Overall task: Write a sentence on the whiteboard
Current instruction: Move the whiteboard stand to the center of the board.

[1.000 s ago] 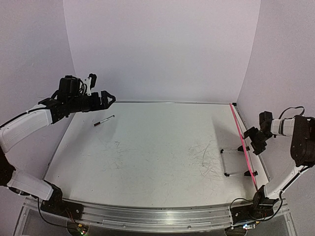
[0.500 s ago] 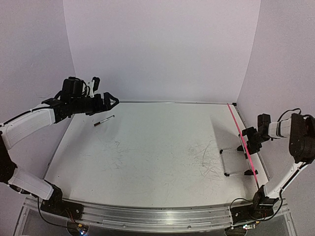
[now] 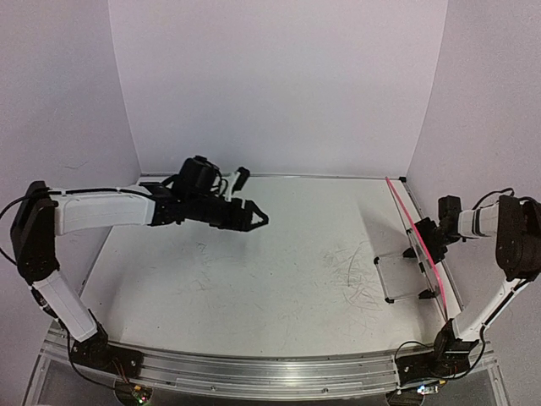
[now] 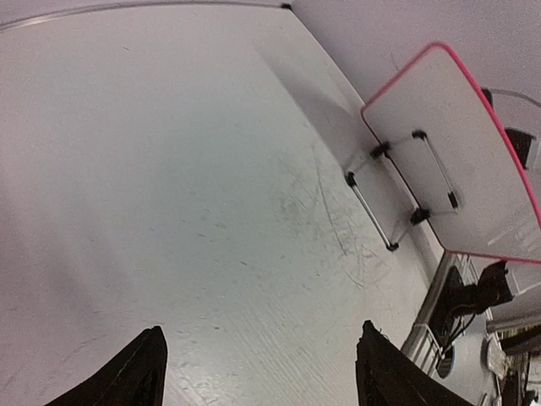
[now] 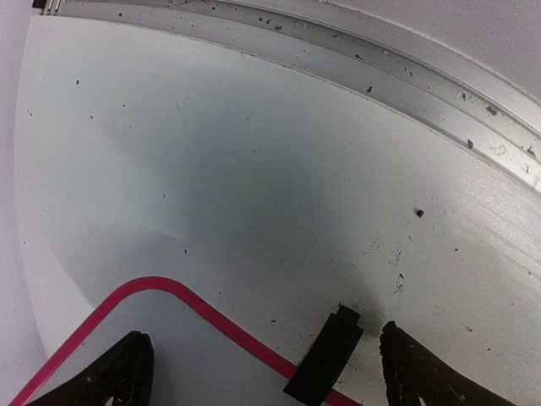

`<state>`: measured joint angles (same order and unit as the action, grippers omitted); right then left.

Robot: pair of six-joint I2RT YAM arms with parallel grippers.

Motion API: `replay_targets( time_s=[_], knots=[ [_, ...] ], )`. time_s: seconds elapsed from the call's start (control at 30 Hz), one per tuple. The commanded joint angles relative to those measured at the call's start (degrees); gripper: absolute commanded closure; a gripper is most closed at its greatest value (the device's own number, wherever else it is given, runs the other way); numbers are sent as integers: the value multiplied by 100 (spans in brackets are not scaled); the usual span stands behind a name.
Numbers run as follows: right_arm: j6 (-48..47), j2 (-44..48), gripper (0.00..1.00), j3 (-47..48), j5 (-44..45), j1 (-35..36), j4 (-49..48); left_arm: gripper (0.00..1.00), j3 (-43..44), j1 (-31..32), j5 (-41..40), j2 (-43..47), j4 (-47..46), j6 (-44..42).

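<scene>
**Pink-framed board propped on its stand, both grippers empty**

Top view: the whiteboard [image 3: 412, 239] stands tilted on a wire stand [image 3: 397, 283], seen nearly edge-on. The right gripper [image 3: 427, 235] sits just beside its outer face. The left gripper [image 3: 256, 222] hangs well apart from it, over the tabletop [image 3: 254, 313].

Left wrist view: jaws spread, nothing between them. The whiteboard's front shows at the right.

Right wrist view: jaws spread wide. The whiteboard's frame and a black clip [image 5: 325, 355] lie between them, unpinched.
</scene>
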<state>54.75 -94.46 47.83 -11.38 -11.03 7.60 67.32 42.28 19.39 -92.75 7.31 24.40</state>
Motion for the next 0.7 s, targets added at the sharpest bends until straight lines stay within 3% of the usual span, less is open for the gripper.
replay_targets(
  time_s=[0.0,0.27,0.43,0.6,0.67],
  knots=[
    [-1108,451,6,164,599,62,816,29,833,951,-64,-1004,-418,-347],
    [-1829,1099,4,61,916,-39,1105,26,2196,2295,-641,-2863,-898,-916],
    [-2049,1362,4,-204,1109,-130,1269,28,2882,2664,-688,-3676,-1361,-851],
    [-2185,1412,4,-840,-118,-1064,1211,29,3085,2739,-478,-3877,-1619,-630],
    [-2212,1411,4,-959,-302,-1134,1189,29,3009,2739,-421,-3819,-1622,-662]
  ],
)
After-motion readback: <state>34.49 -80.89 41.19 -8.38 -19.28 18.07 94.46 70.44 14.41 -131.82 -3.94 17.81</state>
